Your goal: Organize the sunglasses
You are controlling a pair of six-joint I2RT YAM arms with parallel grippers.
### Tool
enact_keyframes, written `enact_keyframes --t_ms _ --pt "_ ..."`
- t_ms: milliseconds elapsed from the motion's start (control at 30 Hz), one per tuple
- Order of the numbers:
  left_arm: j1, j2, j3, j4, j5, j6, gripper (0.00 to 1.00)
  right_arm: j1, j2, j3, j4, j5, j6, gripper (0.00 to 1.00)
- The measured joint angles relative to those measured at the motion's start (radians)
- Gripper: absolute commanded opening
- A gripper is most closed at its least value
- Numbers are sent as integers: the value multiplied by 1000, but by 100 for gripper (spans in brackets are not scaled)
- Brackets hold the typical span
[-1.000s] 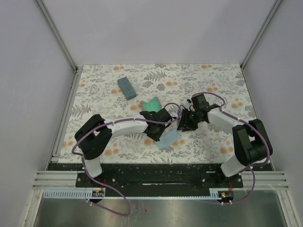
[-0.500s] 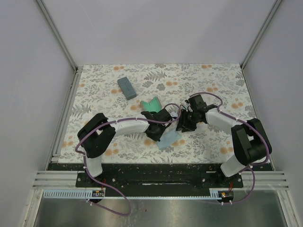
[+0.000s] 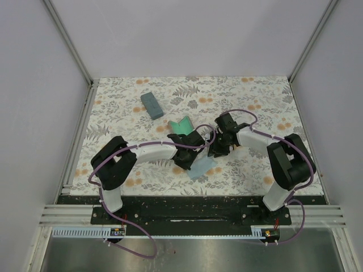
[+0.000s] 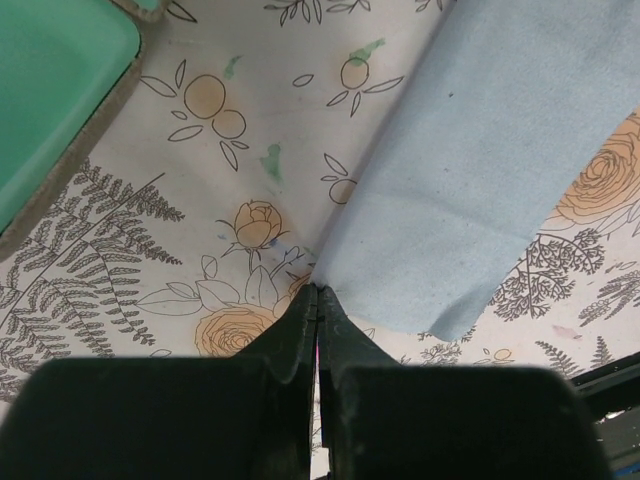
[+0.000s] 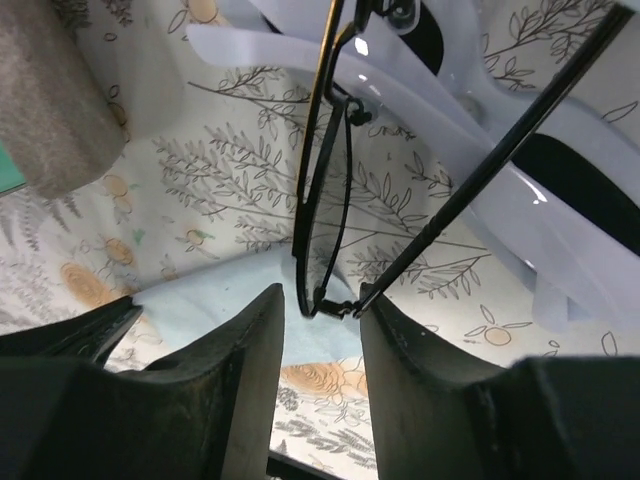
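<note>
- A slate-blue case (image 3: 151, 105) lies closed in the upper left of the floral table (image 3: 272, 107).
- An open green-lined case (image 3: 180, 124) sits left of centre.
- At mid-frame the left gripper (image 4: 317, 300), jaws pressed together, pinches a corner of the light blue cloth (image 4: 480, 170).
- Just right of centre, the right gripper (image 5: 320, 315) clamps the sunglasses (image 5: 322, 200) narrowly at a hinge.

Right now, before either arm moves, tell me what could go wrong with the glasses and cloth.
The right gripper pinches the sunglasses only at one hinge corner, one arm splayed out; they may swing or slip free.
The left gripper is shut on the very edge of the light blue cloth; a pull could slide it out.
Seen from above, both grippers sit close together and might collide.
</note>
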Motion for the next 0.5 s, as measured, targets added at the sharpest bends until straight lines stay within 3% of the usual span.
enact_keyframes --t_ms 500 --pt "0 -7 -8 -2 1 2 0 48 37 12 45 73 4 40"
